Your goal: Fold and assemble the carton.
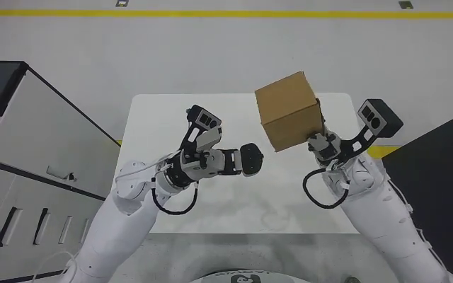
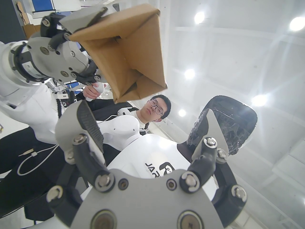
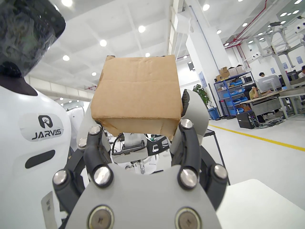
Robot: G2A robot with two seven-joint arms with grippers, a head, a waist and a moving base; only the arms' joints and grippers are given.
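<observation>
Right gripper [image 1: 320, 145] pinches the brown carton [image 1: 289, 110] over the white worktop [image 1: 226, 205]. Left gripper [image 1: 249, 158] is spread (jaws wide). A yellow line [image 1: 226, 13] crosses the pale floor [image 1: 212, 56].

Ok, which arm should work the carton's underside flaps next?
Probably left: the left gripper is open, empty, facing the flaps; the right gripper is shut on the carton, holding it above the table.
</observation>
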